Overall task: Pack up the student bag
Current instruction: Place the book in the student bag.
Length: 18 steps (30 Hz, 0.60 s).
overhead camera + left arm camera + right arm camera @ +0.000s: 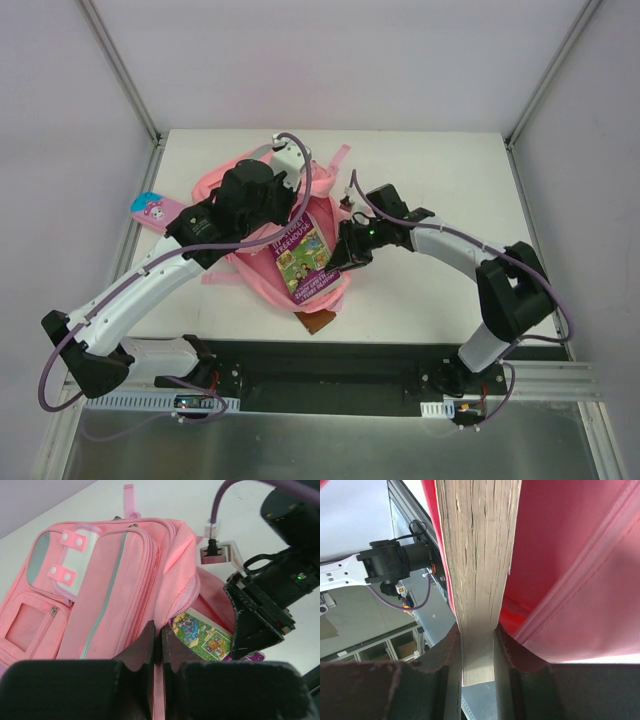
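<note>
The pink student bag [248,270] lies in the middle of the table, front pockets [60,580] facing up. My left gripper [258,222] is shut on the pink fabric rim of the bag's opening [159,630] and holds it up. A thick book with a purple and green picture cover [303,258] sits partly inside the opening [205,635]. My right gripper [346,255] is shut on the book's page edge [479,555], with the pink bag fabric [580,575] right beside it. The right gripper's black body [255,615] shows in the left wrist view.
A small pink cartoon pencil case [155,209] lies at the table's left edge. A brown flat object [318,322] sticks out from under the bag's near end. Both arms reach the bag from opposite sides.
</note>
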Each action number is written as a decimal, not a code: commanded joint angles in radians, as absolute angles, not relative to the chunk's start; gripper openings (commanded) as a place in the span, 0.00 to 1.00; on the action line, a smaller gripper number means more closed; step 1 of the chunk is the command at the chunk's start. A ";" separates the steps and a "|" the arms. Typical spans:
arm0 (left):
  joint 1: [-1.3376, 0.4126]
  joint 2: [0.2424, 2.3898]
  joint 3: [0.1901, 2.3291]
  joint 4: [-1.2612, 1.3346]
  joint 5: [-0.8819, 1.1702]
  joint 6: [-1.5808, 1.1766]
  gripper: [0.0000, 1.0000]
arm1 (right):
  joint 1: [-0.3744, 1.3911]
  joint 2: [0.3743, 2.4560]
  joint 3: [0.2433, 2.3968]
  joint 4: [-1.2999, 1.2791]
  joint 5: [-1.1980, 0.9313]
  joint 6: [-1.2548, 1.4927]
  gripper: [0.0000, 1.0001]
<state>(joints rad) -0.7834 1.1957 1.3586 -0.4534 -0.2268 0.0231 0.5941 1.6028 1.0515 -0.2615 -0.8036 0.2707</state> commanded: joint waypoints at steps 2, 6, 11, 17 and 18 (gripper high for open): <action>-0.767 1.190 1.367 -0.354 -0.226 0.008 0.00 | 0.610 1.664 1.066 -0.257 -0.857 0.230 0.01; -0.767 1.196 1.373 -0.354 -0.219 0.006 0.00 | 0.609 1.615 0.990 0.010 -0.851 0.415 0.01; -0.767 1.195 1.382 -0.353 -0.225 0.014 0.00 | 0.603 1.537 0.908 0.213 -0.787 0.560 0.01; -0.767 1.184 1.374 -0.354 -0.232 0.018 0.00 | 0.607 1.457 0.879 0.365 -0.759 0.704 0.01; -0.767 1.180 1.368 -0.353 -0.233 0.014 0.00 | 0.612 1.444 0.879 0.379 -0.758 0.703 0.01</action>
